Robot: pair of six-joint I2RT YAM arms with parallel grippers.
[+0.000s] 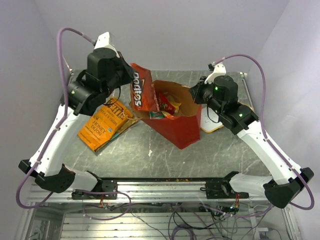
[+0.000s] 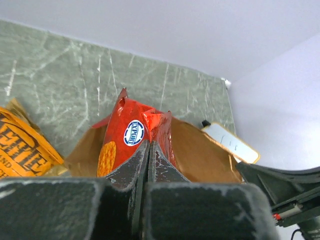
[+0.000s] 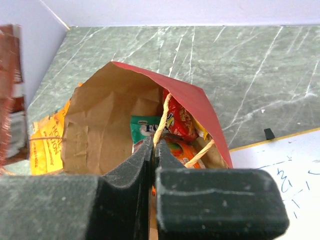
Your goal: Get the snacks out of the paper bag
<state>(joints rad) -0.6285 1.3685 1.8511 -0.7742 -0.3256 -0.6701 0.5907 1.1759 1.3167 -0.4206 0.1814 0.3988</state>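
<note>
Step in hand: getting the Doritos out. Your left gripper is pinched tight on the top edge of the red Doritos bag. The packet hangs in the air at the 10 o'clock side of the paper bag mouth. Its lower end is near the rim; whether it is fully clear, I can't tell.

Your right gripper is closed on the paper bag's rim at its 3 o'clock side, right by the twisted handle, and this braces the mouth open. The paper bag sits mid-table.

One packet is already out: the orange chip bag lies flat on the table at 9 o'clock of the paper bag. Left inside are a teal packet, a red packet and an orange packet. The white board lies at 3 o'clock of the bag, partly under your right arm.

Next move, my read:
- Lift a touch so the foil clears the rim.
- Swing toward 9 o'clock and set the packet down beside the orange chip bag, not on it.
- Open the pincer, then go back in for the teal packet.
- Hold the rim with the right grip meanwhile, or the paper bag may tip or drag.
- It's a thin pinch on crinkly foil and could slip, so move smoothly.
</note>
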